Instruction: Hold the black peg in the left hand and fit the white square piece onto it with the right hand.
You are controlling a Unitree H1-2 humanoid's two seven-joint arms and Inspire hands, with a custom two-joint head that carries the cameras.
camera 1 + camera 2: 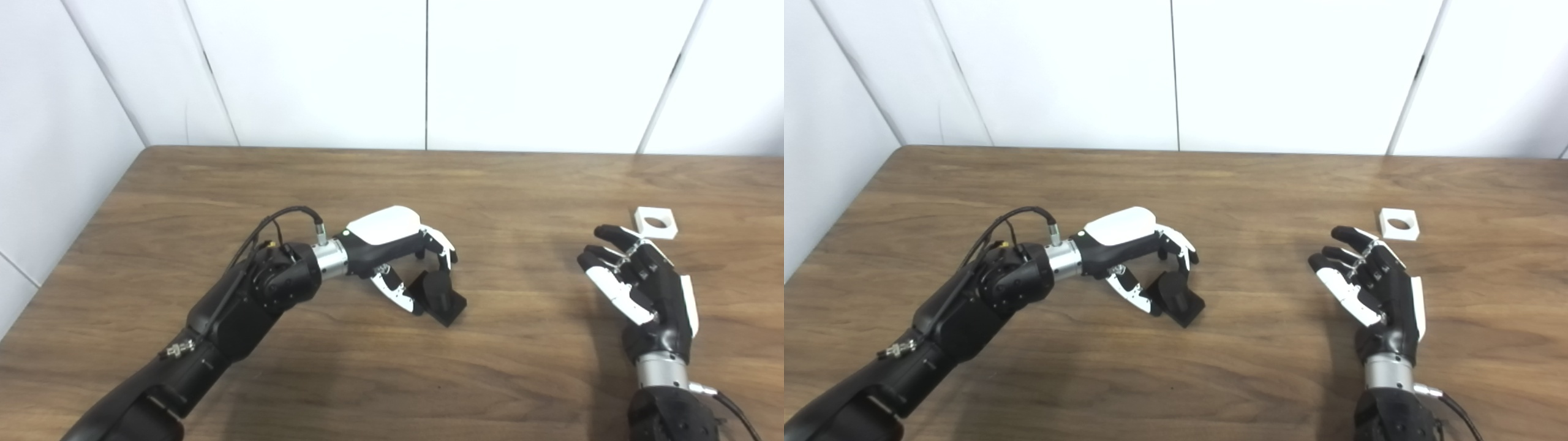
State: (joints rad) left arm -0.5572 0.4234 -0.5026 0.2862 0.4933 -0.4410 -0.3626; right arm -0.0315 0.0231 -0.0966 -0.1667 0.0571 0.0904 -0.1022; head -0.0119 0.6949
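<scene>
The task is judged to be at its beginning. The black plastic peg on its square base [442,297] is seen resting on the brown wood-grain table [392,380], with the left hand [401,257] curled around it; fingers and thumb lie beside the peg, but whether a firm grasp is made cannot be told. The peg is not yet lifted. Well to the right of the peg, the white square piece with a round hole [655,222] lies untouched on the table. The right hand [640,282] is held spread and empty just short of that piece. Picking up and fitting remain. Behind the peg, plain white wall panels [422,67] are seen.
</scene>
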